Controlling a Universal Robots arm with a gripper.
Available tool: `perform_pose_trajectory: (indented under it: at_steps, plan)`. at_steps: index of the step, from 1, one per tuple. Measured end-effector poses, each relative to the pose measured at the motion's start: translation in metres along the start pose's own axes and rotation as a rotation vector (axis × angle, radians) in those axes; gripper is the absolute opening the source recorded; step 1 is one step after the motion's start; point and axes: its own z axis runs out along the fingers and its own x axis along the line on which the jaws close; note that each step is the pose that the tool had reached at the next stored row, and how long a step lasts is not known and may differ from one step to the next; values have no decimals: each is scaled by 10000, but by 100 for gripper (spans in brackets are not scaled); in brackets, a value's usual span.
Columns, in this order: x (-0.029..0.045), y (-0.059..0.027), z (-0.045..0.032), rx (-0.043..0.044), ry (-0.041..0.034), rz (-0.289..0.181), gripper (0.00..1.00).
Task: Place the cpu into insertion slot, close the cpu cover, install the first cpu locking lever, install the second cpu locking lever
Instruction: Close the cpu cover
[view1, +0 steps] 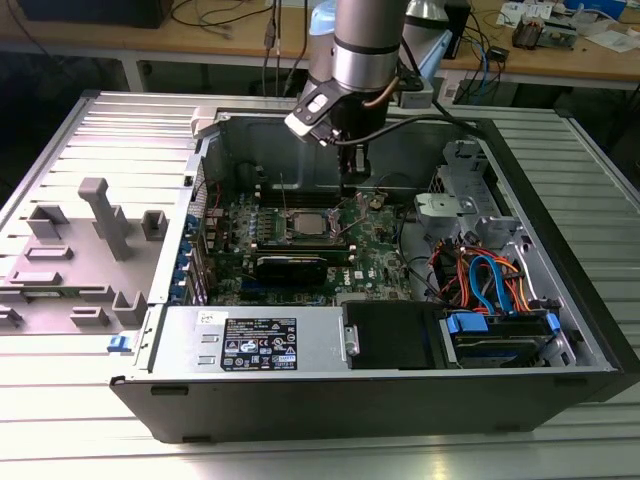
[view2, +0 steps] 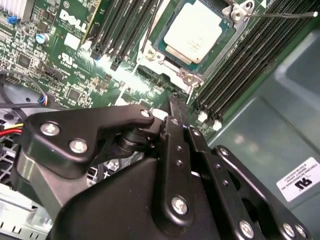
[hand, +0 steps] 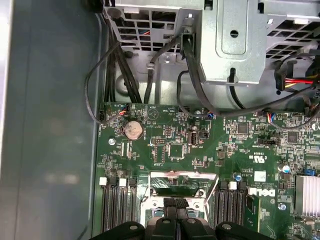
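A: Spotting the small flat square cpu with the silvery-grey metal top (view1: 310, 222) (view2: 192, 31)?

B: Seated in the small square dark insertion slot with the metal rim (view2: 226, 44), on the green motherboard (view1: 375, 250), inside the open black computer case (view1: 330, 400) on the ribbed metal counter (view1: 80, 430).

A: And the black gripper (view1: 350, 183) (view2: 172, 100)?

B: Down inside the case, just to the exterior view's right of the cpu, above the motherboard. Pressed together at the fingers (hand: 167, 225), tip against tip. Touching the motherboard or not, impossible to tell.

A: Anything flanking the insertion slot?

B: Long black memory slots (view2: 240, 65) on both sides in the second wrist view. Past the gripper in the first wrist view, a round silver coin battery (hand: 133, 130) and black cables (hand: 190, 60).
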Motion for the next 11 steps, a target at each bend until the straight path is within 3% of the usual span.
perform_pose_trajectory:
  at_steps: [3, 11]
  plan:
    - [-6, 99, 0, 53, 1, -3, 11]
    - [-4, 379, 9, 60, -6, -2, 11]
